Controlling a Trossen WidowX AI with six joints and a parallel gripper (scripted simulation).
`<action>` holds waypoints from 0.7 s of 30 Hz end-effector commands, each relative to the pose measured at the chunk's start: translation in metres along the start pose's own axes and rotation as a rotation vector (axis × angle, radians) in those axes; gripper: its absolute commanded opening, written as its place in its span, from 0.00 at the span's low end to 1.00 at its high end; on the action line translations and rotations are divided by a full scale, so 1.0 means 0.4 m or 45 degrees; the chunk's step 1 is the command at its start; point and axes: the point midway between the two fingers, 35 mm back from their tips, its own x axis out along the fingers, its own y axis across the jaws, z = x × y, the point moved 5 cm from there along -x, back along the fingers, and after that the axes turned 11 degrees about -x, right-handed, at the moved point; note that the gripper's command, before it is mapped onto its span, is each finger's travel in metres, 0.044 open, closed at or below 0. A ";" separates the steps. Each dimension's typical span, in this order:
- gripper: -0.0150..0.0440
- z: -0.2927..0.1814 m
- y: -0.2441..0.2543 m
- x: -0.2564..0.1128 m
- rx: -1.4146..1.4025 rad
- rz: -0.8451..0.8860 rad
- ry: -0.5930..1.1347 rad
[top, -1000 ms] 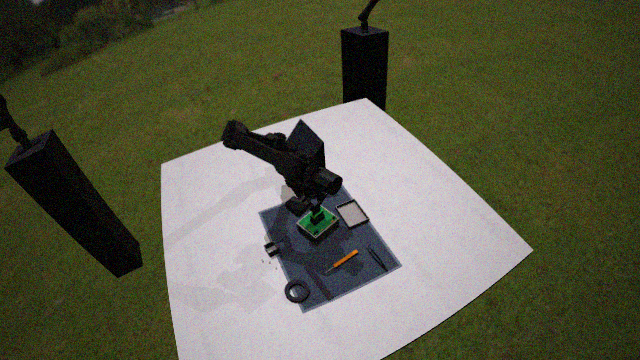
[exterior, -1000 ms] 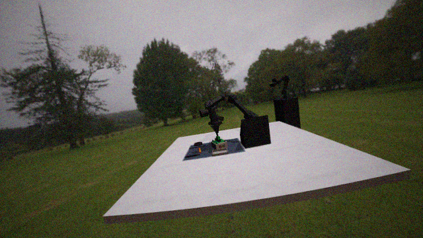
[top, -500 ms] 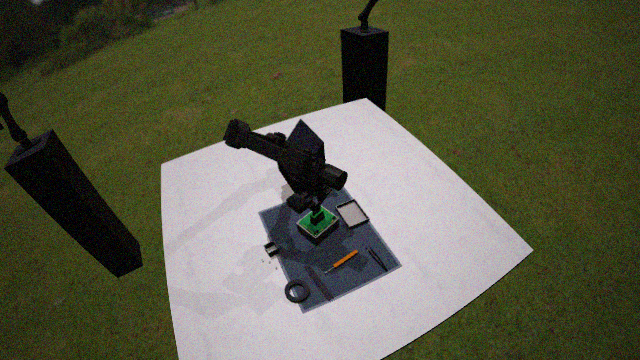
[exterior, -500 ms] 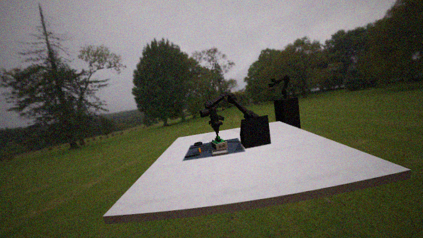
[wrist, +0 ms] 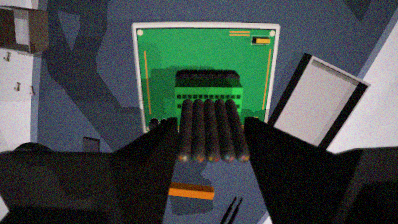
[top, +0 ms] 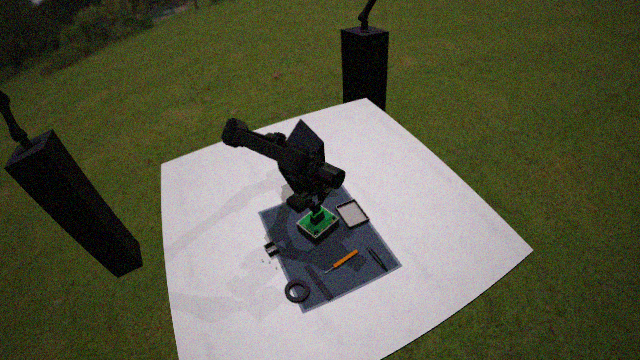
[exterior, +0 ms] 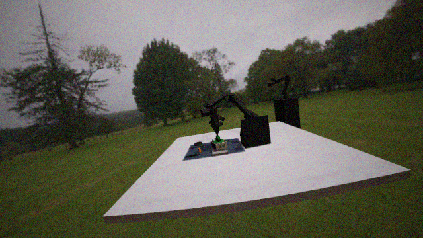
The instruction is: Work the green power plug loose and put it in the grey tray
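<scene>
My pincer (top: 316, 207) (exterior: 217, 133) (wrist: 210, 125), closed, grips the green plug (top: 317, 218) (exterior: 218, 139) (wrist: 207, 91), rocking it, towards the worktop's (top: 425, 250) (exterior: 264, 178) arm-side edge

We are seeing an orange-handled screwdriver (top: 346, 258) (wrist: 192, 191) lying on the blue-grey mat (top: 320, 260) (wrist: 120, 85), its thin shaft pointing away from the black tweezers (top: 377, 259) (wrist: 231, 211) resting nearby. We are also finding a dark flat strip (top: 318, 282) on the mat, between the screwdriver and a black ring (top: 287, 292), which is straddling the mat's edge. Near another stretch of that edge, we are noticing a small open-ended metal block (top: 271, 249) (wrist: 38, 31), with several tiny screws (wrist: 17, 86) lying beside it on the white tabletop (top: 450, 240) (exterior: 264, 175) (wrist: 15, 115).
</scene>
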 end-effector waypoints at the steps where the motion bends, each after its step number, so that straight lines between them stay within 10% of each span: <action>1: 0.68 -0.005 -0.002 0.008 0.002 0.002 0.002; 21: 0.68 -0.007 -0.005 0.051 0.003 0.041 -0.022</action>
